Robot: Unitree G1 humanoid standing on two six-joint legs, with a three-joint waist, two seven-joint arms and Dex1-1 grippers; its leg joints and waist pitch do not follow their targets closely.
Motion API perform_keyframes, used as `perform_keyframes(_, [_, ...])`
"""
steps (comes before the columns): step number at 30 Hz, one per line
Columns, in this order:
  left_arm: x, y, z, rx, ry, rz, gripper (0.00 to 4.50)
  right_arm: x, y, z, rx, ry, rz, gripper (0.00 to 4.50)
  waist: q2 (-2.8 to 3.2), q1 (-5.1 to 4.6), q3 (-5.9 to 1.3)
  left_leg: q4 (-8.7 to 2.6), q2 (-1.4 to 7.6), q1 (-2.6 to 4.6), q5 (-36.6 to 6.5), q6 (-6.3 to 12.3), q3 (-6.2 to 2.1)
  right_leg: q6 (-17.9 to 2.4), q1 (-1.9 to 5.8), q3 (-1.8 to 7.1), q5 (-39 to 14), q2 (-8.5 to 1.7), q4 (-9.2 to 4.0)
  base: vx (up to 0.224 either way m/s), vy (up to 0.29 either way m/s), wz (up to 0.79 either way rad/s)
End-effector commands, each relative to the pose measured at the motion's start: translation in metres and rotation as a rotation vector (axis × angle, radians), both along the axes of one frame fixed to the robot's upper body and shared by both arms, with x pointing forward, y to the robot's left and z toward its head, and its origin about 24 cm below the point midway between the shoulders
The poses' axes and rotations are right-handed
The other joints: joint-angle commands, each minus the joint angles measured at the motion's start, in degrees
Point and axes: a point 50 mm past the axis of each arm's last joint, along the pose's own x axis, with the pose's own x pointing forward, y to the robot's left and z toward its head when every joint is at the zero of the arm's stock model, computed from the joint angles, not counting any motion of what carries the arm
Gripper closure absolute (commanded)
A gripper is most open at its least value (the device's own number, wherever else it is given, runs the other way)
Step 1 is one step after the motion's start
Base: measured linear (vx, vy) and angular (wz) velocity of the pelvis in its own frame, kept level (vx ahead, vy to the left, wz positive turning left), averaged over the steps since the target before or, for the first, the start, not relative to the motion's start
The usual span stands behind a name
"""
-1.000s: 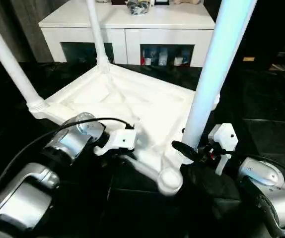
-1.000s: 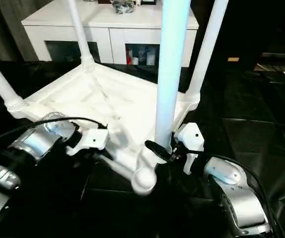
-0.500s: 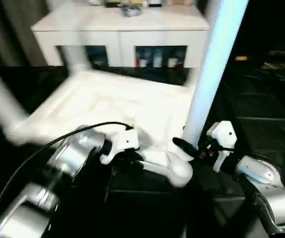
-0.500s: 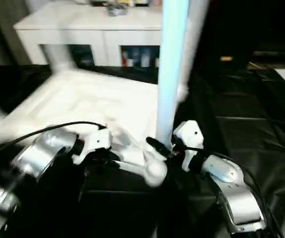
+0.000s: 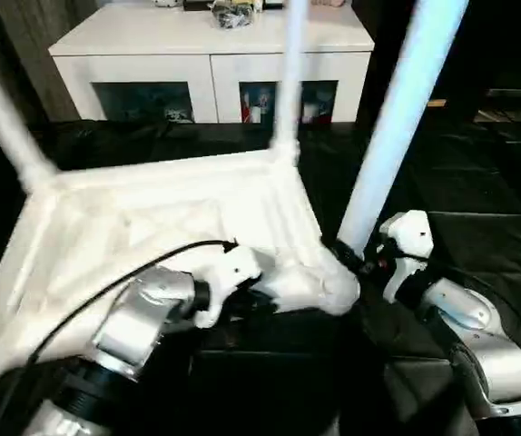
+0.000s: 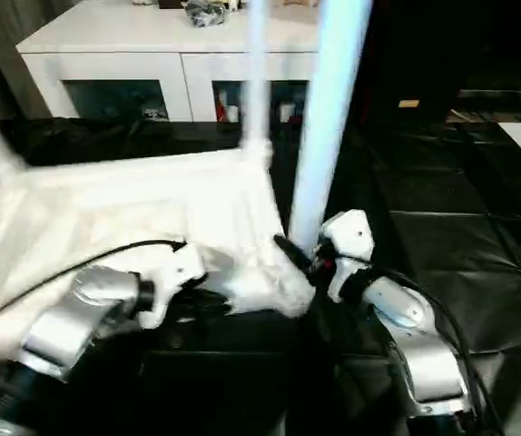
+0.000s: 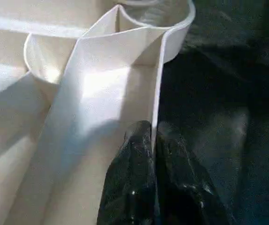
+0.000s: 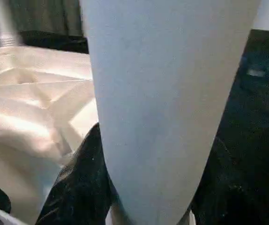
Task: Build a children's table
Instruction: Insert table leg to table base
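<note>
We are seating the near leg (image 5: 397, 127): right claw (image 5: 356, 262) grips it, left claw (image 7: 153, 154) pinches the tabletop (image 5: 152, 218) rim. Next, press it into its socket.

Setting: furnished indoor room, home-like.
Cabinet: low white cabinet (image 5: 211, 41) with glass-fronted shelves, small items inside.
Floor: dark covering (image 5: 496, 245).
Backdrop: grey curtain (image 5: 38, 18) behind cabinet.

Head pair: high, looking forward and down over both forearms; both share the upturned tabletop (image 5: 152, 218) and white cabinet (image 5: 211, 54).
Left wrist: pressed close to the tabletop's rim.
Right wrist: hard against a leg (image 8: 167, 103).
</note>
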Motion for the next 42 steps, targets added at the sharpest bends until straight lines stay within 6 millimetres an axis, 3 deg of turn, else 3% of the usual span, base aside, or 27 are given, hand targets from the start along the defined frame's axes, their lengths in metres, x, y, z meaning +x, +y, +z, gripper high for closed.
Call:
perform_keyframes(1, [0.005,0.013,-0.005,0.02,-0.026,0.091,4.49,0.004,0.0,0.003,0.027,0.01,-0.019,2.64,-0.64,0.69,-2.43,-5.28,4.66,0.04,-10.3,3.52,-2.35,-16.0,2.16,2.51,-5.7,-5.23,-4.77,0.0,0.0,0.0])
perform_keyframes(4, [0.005,0.009,-0.002,0.003,-0.079,0.031,4.49,0.005,0.0,0.002,0.047,0.03,-0.035,2.64,-0.75,0.71,-2.77,-5.05,4.6,-0.01,-8.2,3.82,-2.29,-15.4,2.18,2.56,-2.8,-5.1,-4.48,0.0,0.0,0.0])
perform_keyframes(5, [0.004,0.009,-0.002,0.006,-0.089,-0.007,4.49,0.006,0.0,0.002,0.065,0.045,-0.04,2.64,-0.64,0.81,-2.84,-4.94,4.58,-0.05,-6.1,4.7,-2.25,-15.7,2.16,2.48,0.7,-5.02,-4.2,0.0,0.0,0.0])
perform_keyframes(8, [0.0,0.009,-0.003,-0.006,-0.093,-0.098,4.49,0.007,0.0,0.001,0.082,0.073,-0.025,2.64,-0.34,0.91,-2.89,-4.88,4.66,0.12,-5.5,5.25,-2.19,-16.1,2.04,2.35,2.6,-4.95,-3.97,0.0,0.0,0.0])
perform_keyframes(15, [0.003,0.013,-0.008,0.025,-0.098,-0.116,4.49,0.006,0.003,0.002,0.087,0.108,0.062,2.64,-0.47,1.34,-2.59,-5.2,4.77,0.5,-9.6,2.88,-1.99,-15.7,1.79,2.54,-3.8,-5.05,-4.42,0.0,0.0,0.0])
perform_keyframes(16, [0.004,0.013,-0.007,0.025,-0.102,-0.115,4.5,0.006,0.004,0.002,0.09,0.127,0.087,2.64,-1.01,1.39,-2.6,-5.21,4.75,0.43,-9.2,2.83,-1.94,-15.5,1.92,2.56,-3.6,-4.97,-4.42,0.0,0.0,0.0])
perform_keyframes(19, [0.011,0.012,-0.004,0.014,-0.112,-0.116,4.5,0.006,0.01,0.002,0.078,0.182,0.183,2.64,-1.38,1.76,-2.55,-5.0,4.63,0.31,-7.8,3.27,-1.86,-15.3,2.0,2.63,-4.5,-5.17,-4.41,0.0,0.0,0.0])
perform_keyframes(20, [0.011,0.012,-0.004,0.013,-0.111,-0.116,4.5,0.006,0.01,0.002,0.076,0.183,0.186,2.64,-1.2,1.9,-2.5,-4.97,4.67,0.4,-7.9,3.15,-1.81,-15.2,1.78,2.66,-5.7,-5.24,-4.52,0.0,0.0,0.0])
perform_keyframes(29, [0.013,0.01,-0.003,0.013,-0.111,-0.152,4.5,0.017,0.011,-0.005,0.011,0.246,0.196,2.64,-1.45,1.96,-2.35,-5.19,4.75,0.49,-9.1,1.77,-1.84,-14.2,1.46,2.66,-9.6,-5.26,-4.73,0.0,0.0,0.0])
perform_keyframes(37, [0.011,0.011,-0.005,0.019,-0.097,-0.173,4.5,0.023,0.005,-0.013,-0.04,0.323,0.204,2.64,-1.71,1.97,-2.39,-5.12,4.77,0.37,-7.8,2.18,-1.79,-14.7,1.59,2.64,-7.2,-5.25,-4.52,0.0,0.0,0.0])
perform_keyframes(42, [0.014,0.012,-0.004,0.022,-0.099,-0.166,4.5,0.015,-0.002,-0.014,-0.076,0.398,0.269,2.64,-1.65,2.08,-2.3,-5.15,4.83,0.41,-7.6,2.82,-1.86,-14.8,1.7,2.57,-6.5,-5.13,-4.5,0.0,0.0,0.0])
